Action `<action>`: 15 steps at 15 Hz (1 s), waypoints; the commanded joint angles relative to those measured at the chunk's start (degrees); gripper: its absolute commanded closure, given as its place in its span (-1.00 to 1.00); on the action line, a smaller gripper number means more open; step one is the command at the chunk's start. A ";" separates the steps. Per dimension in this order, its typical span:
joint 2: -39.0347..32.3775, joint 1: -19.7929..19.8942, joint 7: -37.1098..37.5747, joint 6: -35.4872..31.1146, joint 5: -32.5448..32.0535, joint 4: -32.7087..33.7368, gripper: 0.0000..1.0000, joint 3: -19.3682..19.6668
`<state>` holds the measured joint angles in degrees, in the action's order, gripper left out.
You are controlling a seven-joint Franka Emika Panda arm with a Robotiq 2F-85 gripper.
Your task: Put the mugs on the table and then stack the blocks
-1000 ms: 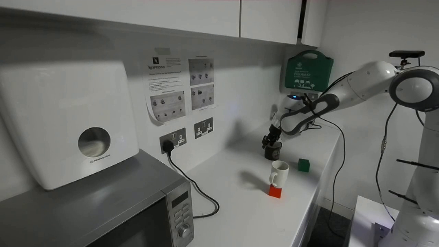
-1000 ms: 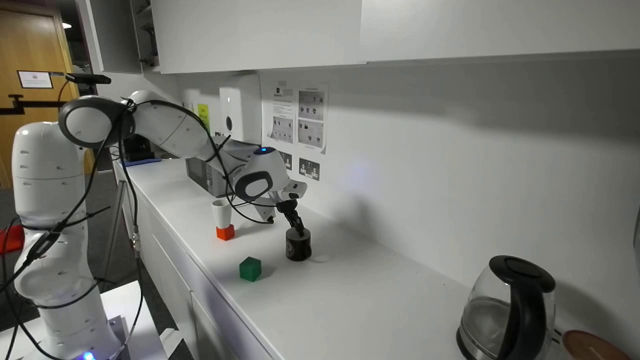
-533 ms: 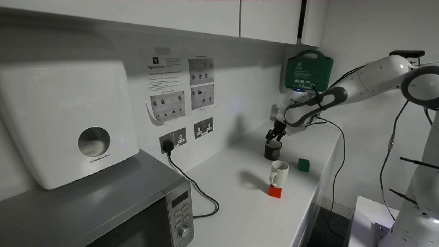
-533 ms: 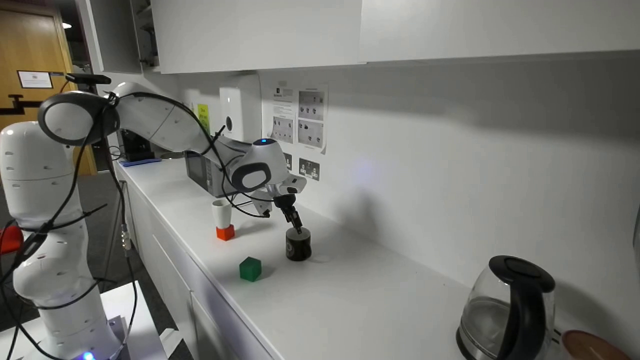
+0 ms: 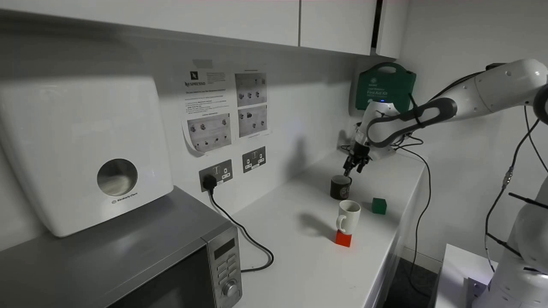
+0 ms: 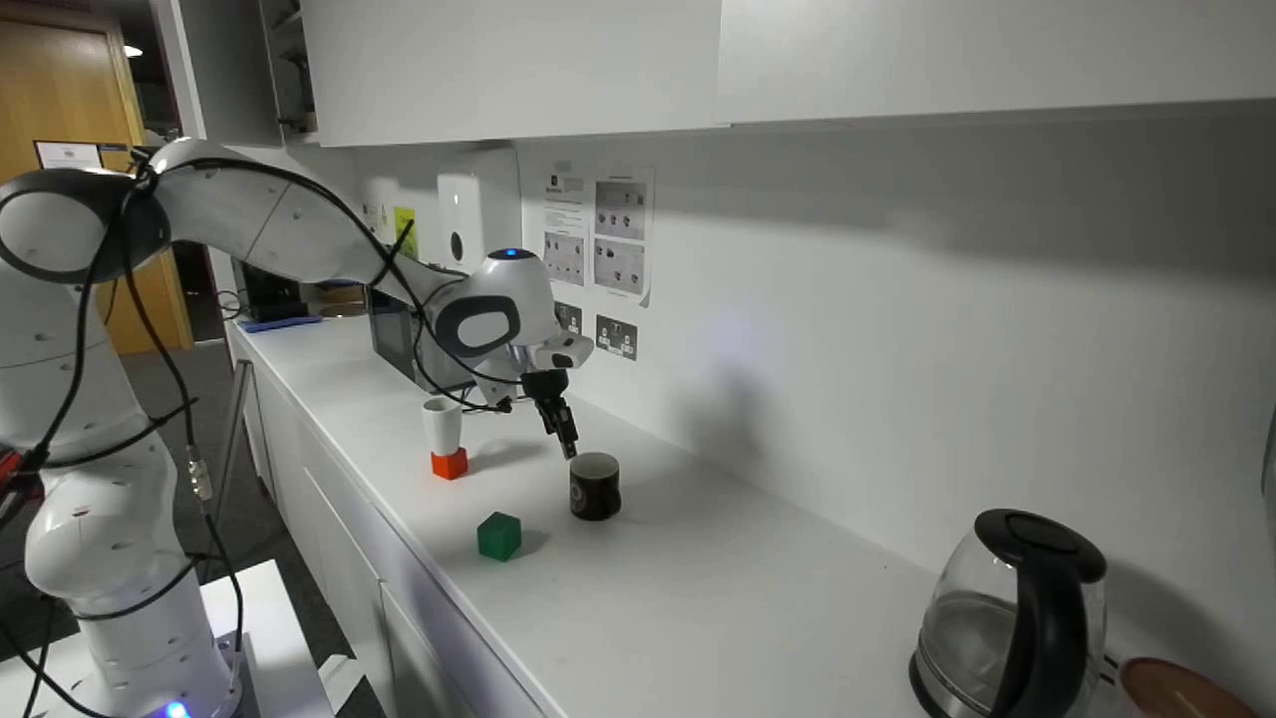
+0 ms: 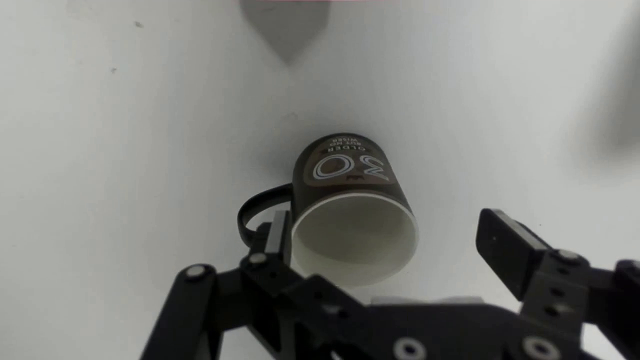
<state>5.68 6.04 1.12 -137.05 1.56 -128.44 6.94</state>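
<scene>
"What do you see on the white wall (image 6: 847, 349)?"

"Printed notices (image 5: 207, 111) above grey sockets (image 5: 254, 159), white cupboards (image 6: 518, 70) overhead, dim light."

"And elsewhere?"

"You have a wooden door (image 6: 55, 90) and grey floor (image 6: 263, 536)."

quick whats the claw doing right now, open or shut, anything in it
Claw: open, holding nothing; the dark mug stands on the countertop.
</scene>
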 commanded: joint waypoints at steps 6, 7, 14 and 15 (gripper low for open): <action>17.57 -3.69 -2.04 11.92 -6.96 -8.94 -1.00 -6.30; 18.65 -4.50 -2.07 13.38 -7.34 -9.23 -1.00 -7.36; 20.73 -10.59 -3.73 18.90 -6.99 -8.84 -1.00 -12.43; 20.29 -11.43 -4.42 19.36 -6.59 -8.43 -1.00 -12.71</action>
<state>25.11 -3.60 -0.51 -119.63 -4.82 -136.93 -5.39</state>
